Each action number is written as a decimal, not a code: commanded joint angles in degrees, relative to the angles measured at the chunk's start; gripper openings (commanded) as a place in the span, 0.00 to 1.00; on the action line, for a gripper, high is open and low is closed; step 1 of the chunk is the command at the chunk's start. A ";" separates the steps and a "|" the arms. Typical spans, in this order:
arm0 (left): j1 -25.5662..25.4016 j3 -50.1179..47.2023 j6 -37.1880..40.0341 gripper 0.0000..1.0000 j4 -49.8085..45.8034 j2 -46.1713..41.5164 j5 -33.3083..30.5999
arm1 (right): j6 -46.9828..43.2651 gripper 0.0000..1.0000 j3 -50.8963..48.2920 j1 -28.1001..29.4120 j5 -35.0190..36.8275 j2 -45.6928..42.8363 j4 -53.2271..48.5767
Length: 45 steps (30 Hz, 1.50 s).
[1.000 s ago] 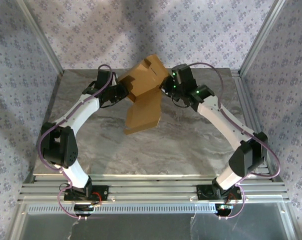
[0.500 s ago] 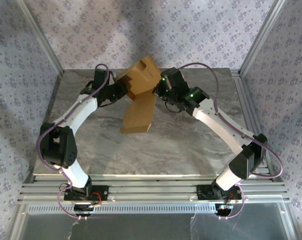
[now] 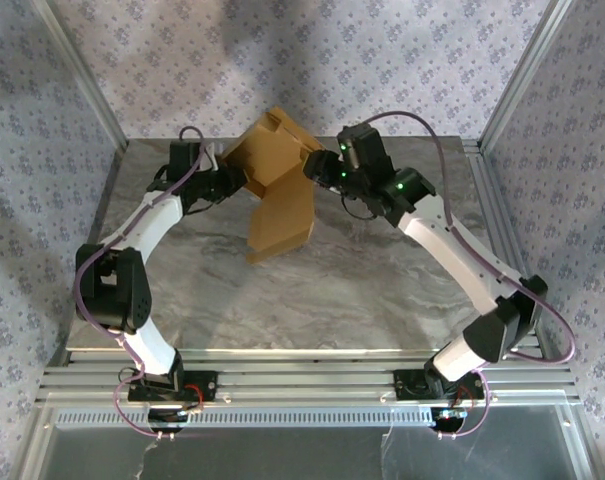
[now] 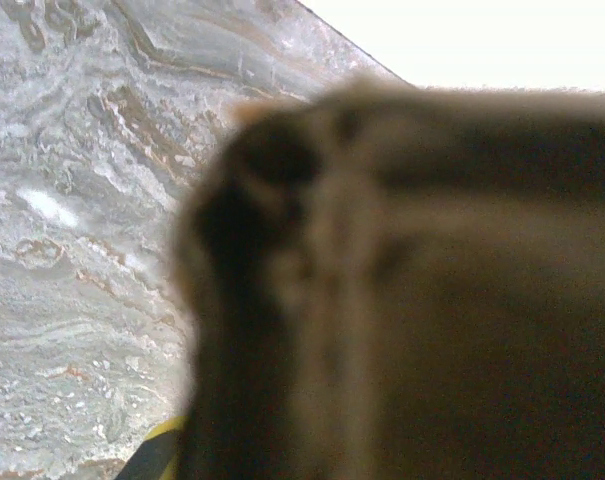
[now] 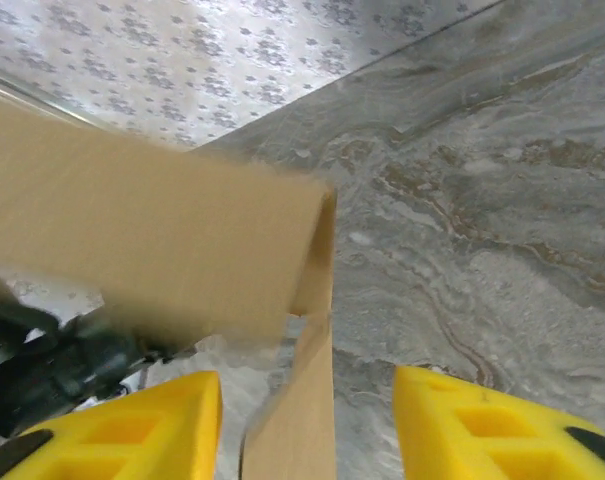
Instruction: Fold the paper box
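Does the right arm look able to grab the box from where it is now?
Probably yes. The right pincer is open with an edge of the box standing between its fingers, and nothing blocks it. The left pincer holds the opposite side.

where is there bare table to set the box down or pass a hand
Free: the table on the near side of the paper box, and the table's far right corner. Crowded: far centre, where left pincer and right pincer flank the box.
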 commanded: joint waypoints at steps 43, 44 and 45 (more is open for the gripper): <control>-2.69 27.43 23.01 0.00 -37.85 12.46 5.55 | -27.58 0.59 12.85 -22.73 -43.71 4.56 -1.47; -2.75 27.80 22.64 0.00 -38.37 12.46 4.95 | -30.22 0.61 12.82 -21.77 -37.22 3.19 -3.84; -2.84 28.13 22.41 0.00 -38.74 12.48 4.29 | -32.16 0.62 13.03 -20.92 -31.91 2.60 -5.40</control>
